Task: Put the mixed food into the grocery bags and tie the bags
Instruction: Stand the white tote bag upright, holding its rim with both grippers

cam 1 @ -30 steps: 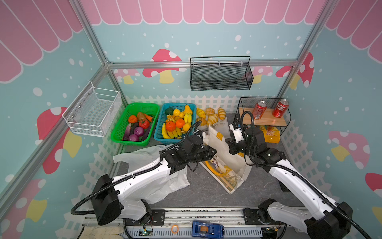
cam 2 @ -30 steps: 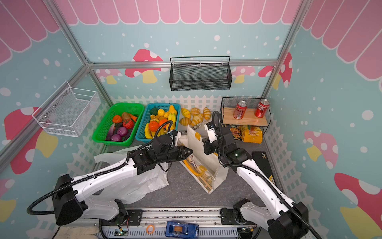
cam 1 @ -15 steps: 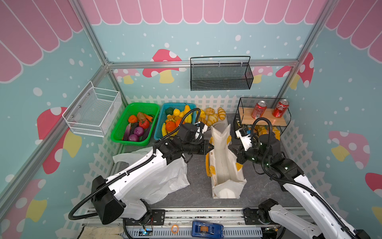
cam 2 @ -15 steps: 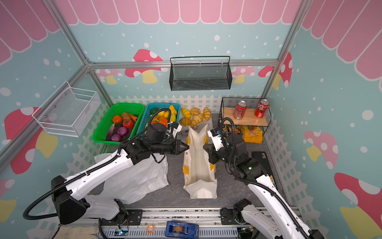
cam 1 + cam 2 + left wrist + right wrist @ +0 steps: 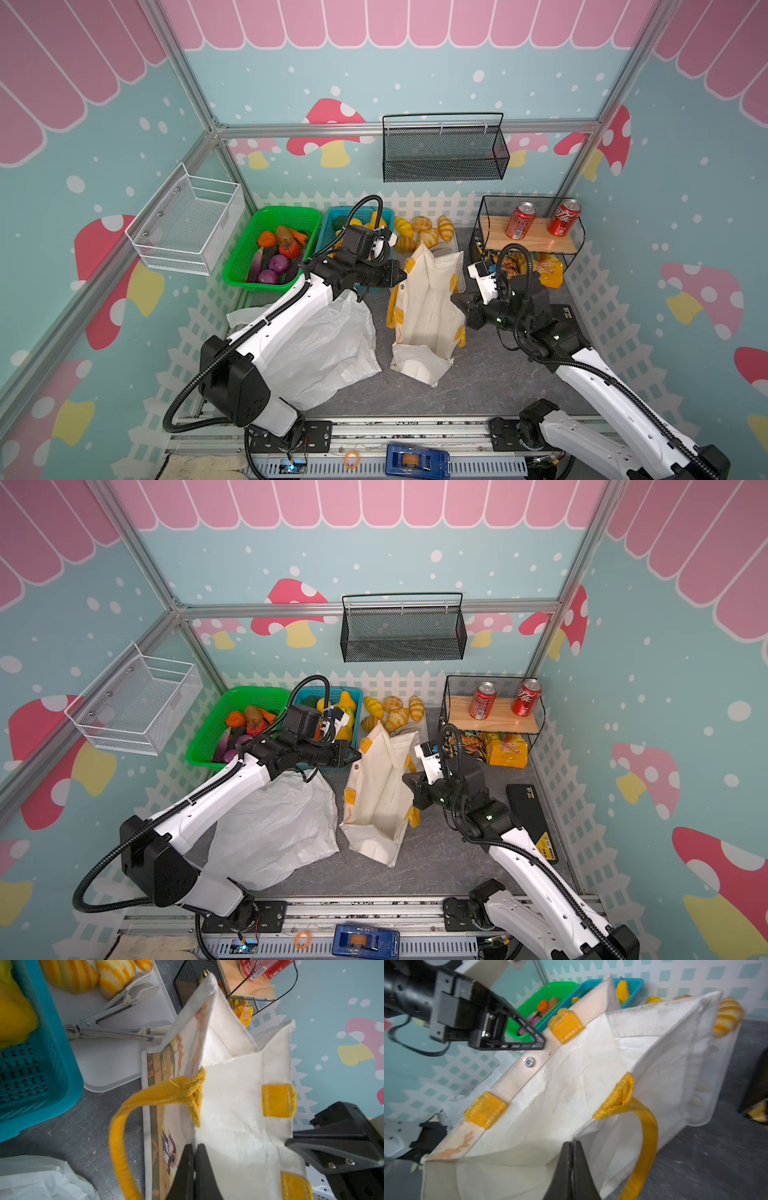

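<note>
Two bags are on the bench: the white tote stands open in the middle, and the plastic bag lies crumpled just beside it, under the left arm. The left hand is clamped on one long rim of the tote, the right hand on the opposite rim. The cans stand on the wooden shelf. The onions lie in the green basket.
</note>
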Robot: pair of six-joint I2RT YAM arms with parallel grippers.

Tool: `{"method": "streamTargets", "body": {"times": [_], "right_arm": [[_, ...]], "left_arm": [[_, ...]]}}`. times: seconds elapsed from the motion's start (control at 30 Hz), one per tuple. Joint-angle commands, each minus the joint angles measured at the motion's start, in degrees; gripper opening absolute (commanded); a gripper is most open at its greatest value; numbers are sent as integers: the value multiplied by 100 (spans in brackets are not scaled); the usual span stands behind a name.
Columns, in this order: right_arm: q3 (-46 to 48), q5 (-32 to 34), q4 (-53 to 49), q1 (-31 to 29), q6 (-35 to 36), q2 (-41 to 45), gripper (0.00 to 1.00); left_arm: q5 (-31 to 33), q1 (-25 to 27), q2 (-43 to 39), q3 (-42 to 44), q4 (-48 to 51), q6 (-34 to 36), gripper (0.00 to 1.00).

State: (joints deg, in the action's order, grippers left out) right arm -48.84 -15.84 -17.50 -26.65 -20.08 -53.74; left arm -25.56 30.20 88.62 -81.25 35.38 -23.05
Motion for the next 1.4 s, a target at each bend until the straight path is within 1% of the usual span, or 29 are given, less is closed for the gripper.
{"method": "streamTargets", "body": {"times": [0.0, 0.07, 0.13, 0.17, 0.23, 0.3, 0.37, 0.4, 0.43, 0.47, 0.5, 0.53, 0.57, 0.6, 0.63, 0.7, 0.8, 0.9, 1.0, 1.07, 1.13, 1.17, 1.23, 1.27, 1.3, 1.37], "right_arm": [[-334, 1369, -531, -5, 378, -260, 14], [-329, 1269, -403, -6, 319, -404, 21], [-248, 1099, -134, -6, 218, -511, 32], [-226, 1051, -34, -6, 192, -559, 35], [-214, 1060, 109, -6, 153, -680, 43], [-219, 1023, 198, -6, 153, -824, 46], [-215, 950, 290, -4, 115, -921, 48], [-212, 941, 332, -6, 84, -951, 45], [-204, 949, 352, 0, 45, -979, 37], [-206, 987, 353, -6, 8, -997, 27], [-199, 1037, 357, -6, -58, -992, 16], [-199, 1065, 389, -2, -126, -962, 8], [-152, 1032, 477, -6, -236, -914, 4], [-83, 950, 647, 0, -396, -853, 2], [23, 836, 814, -6, -568, -791, 0], [214, 635, 1174, -6, -927, -673, 0], [366, 586, 1441, -7, -1194, -599, 0], [442, 594, 1598, -6, -1262, -601, 0], [416, 522, 1657, -6, -1253, -693, 0], [412, 470, 1673, -6, -1221, -750, 0], [423, 508, 1635, -7, -1124, -770, 0], [376, 587, 1518, -6, -986, -786, 0], [135, 1005, 1002, 1, -504, -873, 0], [-100, 1341, 566, 3, -195, -960, 0], [-312, 1710, 115, 3, 80, -1044, 0], [-584, 2371, -494, 2, 464, -1136, 0]], "left_arm": [[-151, -38, 16, -171, -28, 301, 0], [-151, -32, 6, -90, -112, 304, 0], [-116, -32, -20, -20, -181, 290, 0], [-139, -39, -32, 14, -207, 279, 0], [-152, -39, -54, 77, -274, 280, 0], [-144, -36, -74, 142, -327, 291, 0], [-108, -45, -84, 162, -322, 315, 0], [-48, -41, -94, 167, -323, 324, 0], [48, -40, -119, 171, -313, 321, 1], [180, -40, -168, 179, -287, 327, 5], [432, -48, -241, 195, -231, 322, 12], [752, -44, -332, 244, -207, 282, 19], [1053, -15, -446, 360, -206, 234, 28], [1303, 19, -578, 478, -206, 216, 35], [1438, 67, -703, 584, -198, 212, 40], [1589, 202, -907, 751, -96, 176, 50], [1808, 452, -1028, 863, 81, 67, 64], [2091, 625, -908, 903, 132, 25, 69], [2546, 691, -616, 789, 253, 161, 69], [2773, 689, -430, 681, 276, 222, 69], [2747, 690, -263, 572, 247, 237, 65], [2593, 690, -199, 497, 218, 219, 58], [2257, 681, -167, 453, 71, 166, 41], [2134, 636, -231, 492, -42, 110, 31], [1996, 548, -316, 602, -179, 29, 18], [1553, 256, -524, 910, -508, -196, 4]]}}
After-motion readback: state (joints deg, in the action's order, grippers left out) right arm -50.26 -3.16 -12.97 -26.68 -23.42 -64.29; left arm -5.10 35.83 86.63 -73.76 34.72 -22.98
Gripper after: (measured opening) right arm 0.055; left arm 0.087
